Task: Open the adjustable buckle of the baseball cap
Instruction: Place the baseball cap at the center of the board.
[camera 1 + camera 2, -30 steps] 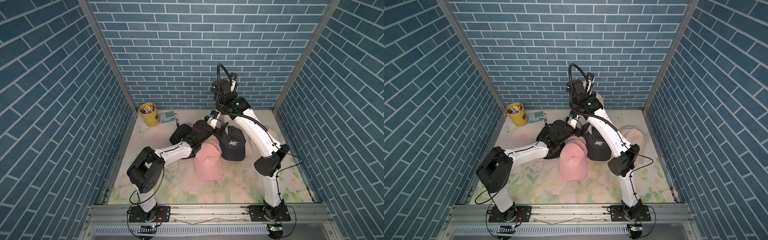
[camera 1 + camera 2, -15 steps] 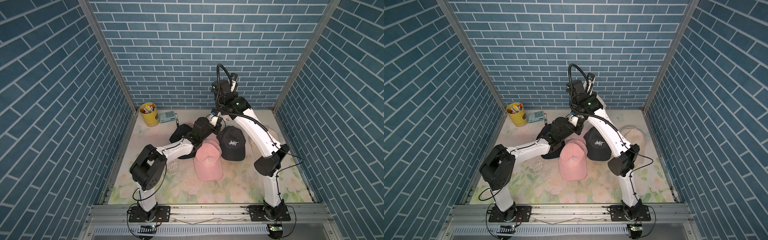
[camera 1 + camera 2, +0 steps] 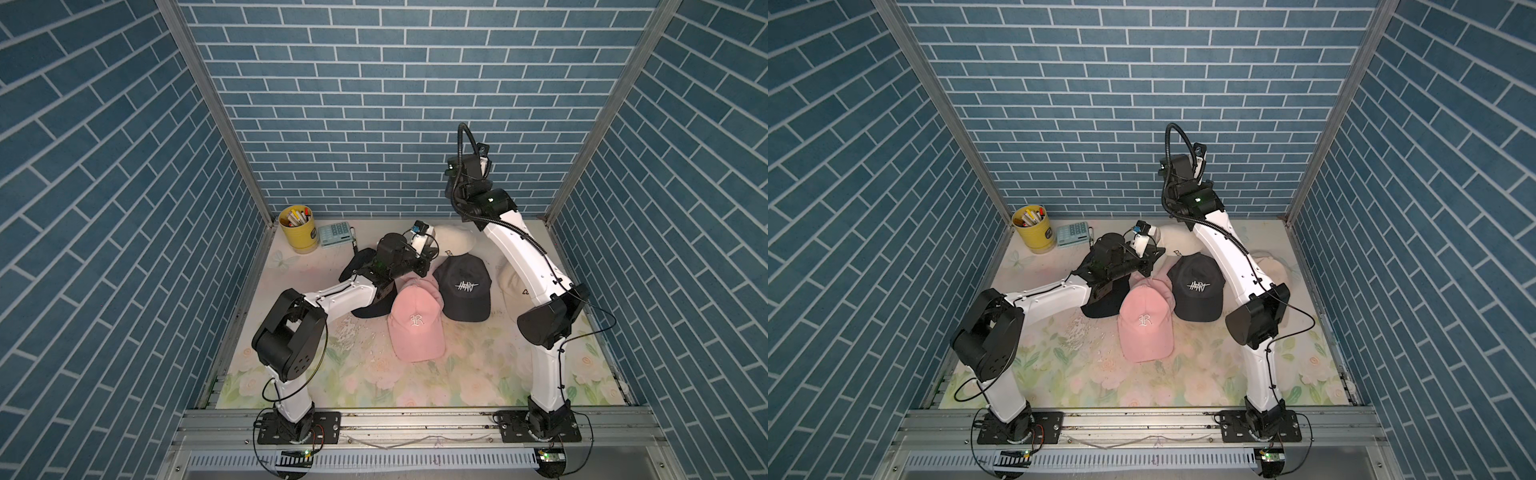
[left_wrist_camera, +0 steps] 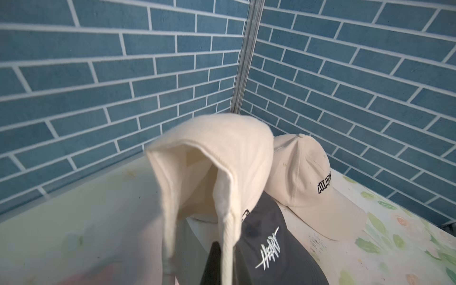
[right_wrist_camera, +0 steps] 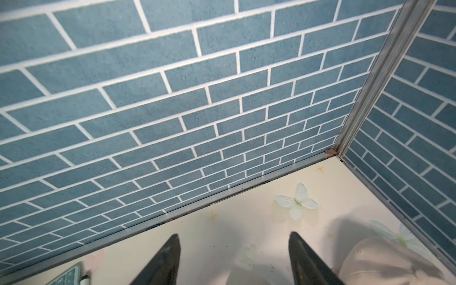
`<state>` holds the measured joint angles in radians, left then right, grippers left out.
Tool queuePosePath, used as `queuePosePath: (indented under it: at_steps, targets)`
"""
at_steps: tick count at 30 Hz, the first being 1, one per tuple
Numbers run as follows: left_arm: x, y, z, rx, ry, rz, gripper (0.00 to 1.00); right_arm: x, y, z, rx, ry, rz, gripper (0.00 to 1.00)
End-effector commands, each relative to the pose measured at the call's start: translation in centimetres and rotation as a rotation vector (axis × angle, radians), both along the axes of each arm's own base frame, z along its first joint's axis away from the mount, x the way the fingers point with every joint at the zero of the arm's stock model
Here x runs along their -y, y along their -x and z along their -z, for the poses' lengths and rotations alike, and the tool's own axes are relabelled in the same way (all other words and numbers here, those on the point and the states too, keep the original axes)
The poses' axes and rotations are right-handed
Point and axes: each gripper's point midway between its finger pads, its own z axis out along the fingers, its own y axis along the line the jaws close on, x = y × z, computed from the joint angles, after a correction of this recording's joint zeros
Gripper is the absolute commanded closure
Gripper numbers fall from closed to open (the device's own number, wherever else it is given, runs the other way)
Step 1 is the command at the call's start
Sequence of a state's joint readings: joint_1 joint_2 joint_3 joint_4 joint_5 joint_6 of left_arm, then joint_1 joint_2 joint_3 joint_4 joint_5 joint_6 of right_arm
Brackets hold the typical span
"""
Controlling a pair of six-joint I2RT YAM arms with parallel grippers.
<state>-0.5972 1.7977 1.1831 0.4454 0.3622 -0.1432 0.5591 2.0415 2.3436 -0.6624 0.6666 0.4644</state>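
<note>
A cream baseball cap [image 4: 222, 143] hangs lifted near the back of the table [image 3: 361, 374], seen in both top views [image 3: 451, 243] [image 3: 1177, 241]. My left gripper [image 4: 222, 269] is shut on the cap's ribbed cream strap [image 4: 228, 237]. In both top views this gripper [image 3: 430, 255] [image 3: 1156, 253] sits at the cap's left edge. The buckle itself does not show. My right gripper [image 5: 233, 249] is open and empty, raised by the back wall above the cap. In a top view only its wrist [image 3: 469, 174] shows.
A pink cap [image 3: 415, 324] and a black "HEART" cap [image 3: 465, 286] lie mid-table. A second cream cap [image 4: 303, 177] lies at the right, and a dark cap [image 3: 365, 309] lies under my left arm. A yellow pen cup [image 3: 297, 228] and a calculator [image 3: 336, 235] stand back left.
My left gripper has shut on the cream cap's strap. My right gripper has opened, let go and moved a little to the right.
</note>
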Motion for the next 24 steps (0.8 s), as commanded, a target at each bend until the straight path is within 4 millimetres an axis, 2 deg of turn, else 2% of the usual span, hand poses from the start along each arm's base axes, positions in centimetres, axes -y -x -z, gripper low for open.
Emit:
queuePosePath:
  at_steps: [1,3,5,9,13,17,20,24]
  targets:
    - [-1.9,-2.3,-1.4,-0.093,0.187,0.024,1.00,0.2,1.5,-4.4,0.083,0.030,-0.116,0.26]
    - [-2.4,-4.3,-1.8,-0.176,0.309,0.044,1.00,0.4,1.6,-4.4,0.089,0.043,-0.150,0.26]
    - [-1.7,-5.6,-2.9,-0.221,0.405,0.097,1.00,0.7,1.7,-3.5,0.066,0.045,-0.169,0.26]
    - [0.0,-7.5,-3.4,-0.304,0.518,0.153,1.00,1.3,2.2,-1.1,-0.003,0.070,-0.174,0.26]
    - [-0.2,-9.6,-1.5,-0.420,0.638,0.109,0.99,2.6,3.0,0.4,-0.037,0.090,-0.165,0.26]
    - [-0.9,-9.7,1.7,-0.531,0.651,0.036,0.97,4.7,3.6,1.3,-0.050,0.078,-0.140,0.26]
    - [-1.8,-9.9,3.8,-0.583,0.652,-0.009,0.97,5.1,3.8,2.2,-0.065,0.051,-0.148,0.26]
    - [-3.2,-10.6,5.6,-0.619,0.625,-0.079,0.97,5.0,4.0,3.6,-0.098,0.025,-0.153,0.26]
